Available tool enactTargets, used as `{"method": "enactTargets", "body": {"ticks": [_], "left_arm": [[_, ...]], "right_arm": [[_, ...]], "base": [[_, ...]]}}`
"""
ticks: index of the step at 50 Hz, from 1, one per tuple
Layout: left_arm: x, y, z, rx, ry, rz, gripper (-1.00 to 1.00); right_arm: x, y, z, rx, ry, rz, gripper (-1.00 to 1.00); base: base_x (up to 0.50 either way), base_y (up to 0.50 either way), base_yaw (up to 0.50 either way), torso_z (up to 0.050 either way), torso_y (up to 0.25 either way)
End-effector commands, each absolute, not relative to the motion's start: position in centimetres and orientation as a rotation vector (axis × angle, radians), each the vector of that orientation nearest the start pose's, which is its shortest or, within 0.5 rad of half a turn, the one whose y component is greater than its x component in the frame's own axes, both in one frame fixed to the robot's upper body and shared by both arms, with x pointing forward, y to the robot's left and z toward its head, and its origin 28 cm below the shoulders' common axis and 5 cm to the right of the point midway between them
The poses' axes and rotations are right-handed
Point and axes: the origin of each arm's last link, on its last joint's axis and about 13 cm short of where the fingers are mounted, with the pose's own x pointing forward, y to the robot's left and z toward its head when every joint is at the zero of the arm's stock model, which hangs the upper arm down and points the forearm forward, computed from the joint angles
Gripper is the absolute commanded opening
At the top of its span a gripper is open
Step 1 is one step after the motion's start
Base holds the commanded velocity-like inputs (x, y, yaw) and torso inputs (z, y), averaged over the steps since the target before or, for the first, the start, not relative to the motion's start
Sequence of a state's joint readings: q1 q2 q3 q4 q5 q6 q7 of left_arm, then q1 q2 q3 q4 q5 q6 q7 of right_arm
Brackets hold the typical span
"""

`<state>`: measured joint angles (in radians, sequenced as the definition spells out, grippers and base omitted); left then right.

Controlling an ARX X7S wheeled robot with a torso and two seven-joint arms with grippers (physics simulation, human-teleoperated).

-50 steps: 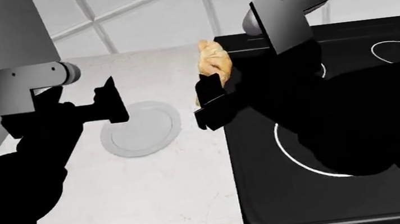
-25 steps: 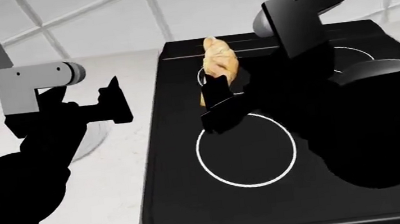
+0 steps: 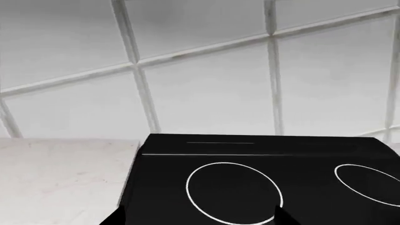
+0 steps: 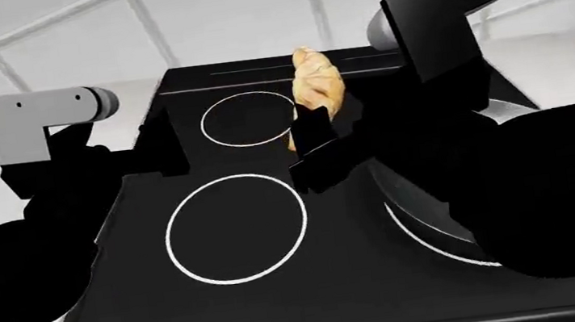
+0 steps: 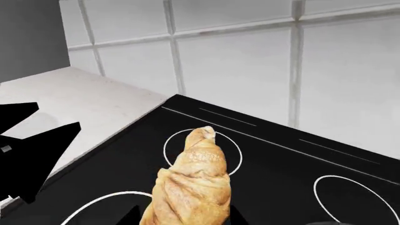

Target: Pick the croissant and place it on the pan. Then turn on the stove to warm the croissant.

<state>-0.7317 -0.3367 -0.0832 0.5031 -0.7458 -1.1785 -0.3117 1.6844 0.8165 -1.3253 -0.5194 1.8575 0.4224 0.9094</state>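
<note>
The golden-brown croissant is held upright in my right gripper, in the air above the back middle of the black stove. In the right wrist view the croissant fills the space between the fingers, over a white-ringed burner. The black pan sits on the stove's right side, mostly hidden behind my right arm; only part of its rim shows. My left gripper is open and empty over the stove's left edge, its fingertips wide apart.
White marble counter lies left of the stove. A tiled wall stands close behind. Two ringed burners show on the stove's left half. My left gripper shows in the right wrist view.
The view has swung right: the counter and white plate have slid out to the left, the stove now fills the frame and the pan has come into view. The croissant stays in my right gripper.
</note>
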Motion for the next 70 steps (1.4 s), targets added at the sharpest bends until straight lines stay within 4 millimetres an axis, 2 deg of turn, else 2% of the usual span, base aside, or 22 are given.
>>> {"method": "enactTargets", "body": {"ticks": [1, 9, 18, 27, 46, 63, 70], "left_arm": [[26.7, 24.5, 23.1, -0.07, -0.026, -0.105, 1.0], [26.7, 24.5, 23.1, -0.07, -0.026, -0.106, 1.0], [26.6, 24.6, 23.1, -0.071, -0.026, -0.105, 1.0], [26.8, 24.5, 22.9, -0.073, -0.023, -0.108, 1.0], [27.3, 24.8, 22.8, -0.078, -0.017, -0.104, 1.0], [27.7, 24.8, 22.3, -0.08, -0.006, -0.101, 1.0], [27.9, 24.7, 22.3, -0.082, -0.005, -0.103, 1.0]], "right_arm": [[21.9, -7.4, 30.4, -0.154, 0.11, 0.418, -1.0], [21.7, -7.3, 30.4, -0.158, 0.104, 0.422, -1.0], [21.5, -7.2, 30.7, -0.177, 0.136, 0.439, -1.0], [21.5, -7.7, 32.1, -0.253, 0.197, 0.419, -1.0], [23.4, -10.5, 34.6, -0.328, 0.241, 0.358, -1.0], [23.7, -12.8, 34.7, -0.409, 0.349, 0.342, -1.0], [23.5, -13.1, 34.7, -0.453, 0.381, 0.335, -1.0]], "base": [[0.0, -0.5, 0.0, 0.0, 0.0], [0.0, -0.48, 0.0, 0.0, 0.0], [0.0, 0.0, 0.0, 0.0, 0.0], [0.0, 0.0, 0.0, 0.0, 0.0], [0.0, 0.0, 0.0, 0.0, 0.0], [0.0, 0.0, 0.0, 0.0, 0.0], [0.0, 0.0, 0.0, 0.0, 0.0]]}}
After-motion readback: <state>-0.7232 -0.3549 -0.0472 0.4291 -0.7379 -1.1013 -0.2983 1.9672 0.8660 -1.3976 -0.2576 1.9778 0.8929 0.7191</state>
